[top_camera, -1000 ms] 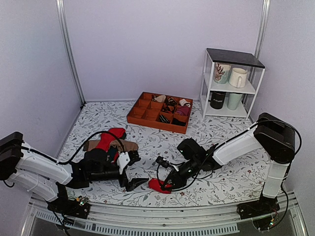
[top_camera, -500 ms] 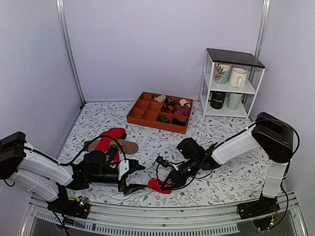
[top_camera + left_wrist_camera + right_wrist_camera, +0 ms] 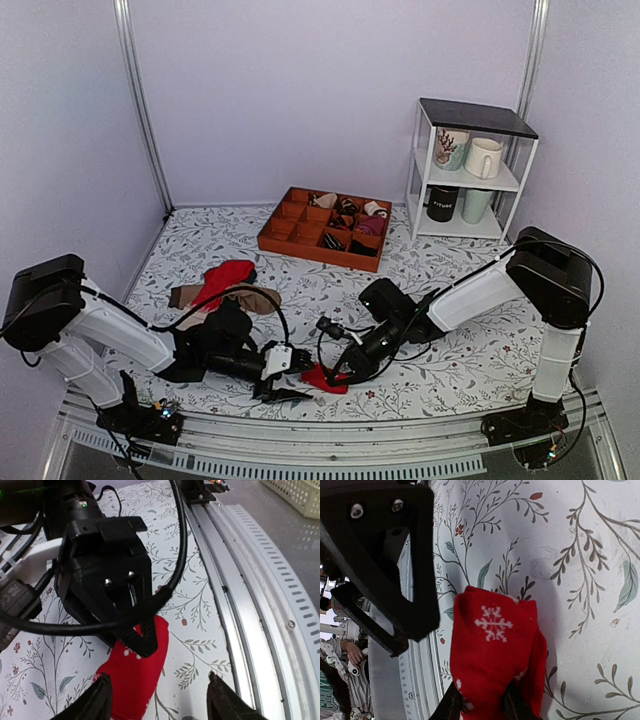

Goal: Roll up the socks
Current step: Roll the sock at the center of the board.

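Right wrist view shows the right gripper (image 3: 481, 706) pinched shut on one end of the socks (image 3: 492, 645), a red snowflake bundle lying on the flowered table (image 3: 600, 580). It looks soft, light and floppy, so I would take it at the thick folded part. Left wrist view shows the left gripper (image 3: 161, 700), jaws apart, holding nothing, close over the red cloth.

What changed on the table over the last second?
The left gripper slid right, away from the sock heap toward the red socks, its jaws a little narrower but open. The right gripper stayed clamped on the red socks; the tray and shelf did not move.
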Robot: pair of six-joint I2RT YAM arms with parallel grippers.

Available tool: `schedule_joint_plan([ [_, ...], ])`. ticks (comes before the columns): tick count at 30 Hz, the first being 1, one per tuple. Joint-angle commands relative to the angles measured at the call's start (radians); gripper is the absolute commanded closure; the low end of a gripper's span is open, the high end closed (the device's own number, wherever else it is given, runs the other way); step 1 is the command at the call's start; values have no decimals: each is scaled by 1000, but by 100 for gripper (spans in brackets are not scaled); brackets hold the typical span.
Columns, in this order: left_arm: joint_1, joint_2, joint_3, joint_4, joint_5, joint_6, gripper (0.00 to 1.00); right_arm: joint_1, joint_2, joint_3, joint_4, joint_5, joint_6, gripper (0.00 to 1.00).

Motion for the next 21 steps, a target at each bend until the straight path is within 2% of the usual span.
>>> schedule_joint_plan([
  [1, -28, 74, 33, 17, -71, 55, 35, 4, 100, -62, -246, 157, -5, 76],
  [6, -32, 126, 59, -2, -91, 46, 39, 3, 100, -64, -248, 159, 3, 76],
  [12, -43, 175, 72, -10, -210, 10, 40, 3, 106, -61, -247, 151, 5, 76],
  [17, -44, 213, 94, -44, -244, 9, 41, 4, 115, -56, -251, 142, 2, 76],
  [19, -44, 240, 116, -83, -249, 4, 49, 4, 115, -55, -253, 142, 0, 76],
  [21, -48, 270, 147, -137, -251, -11, 63, 4, 115, -53, -258, 139, 1, 76],
])
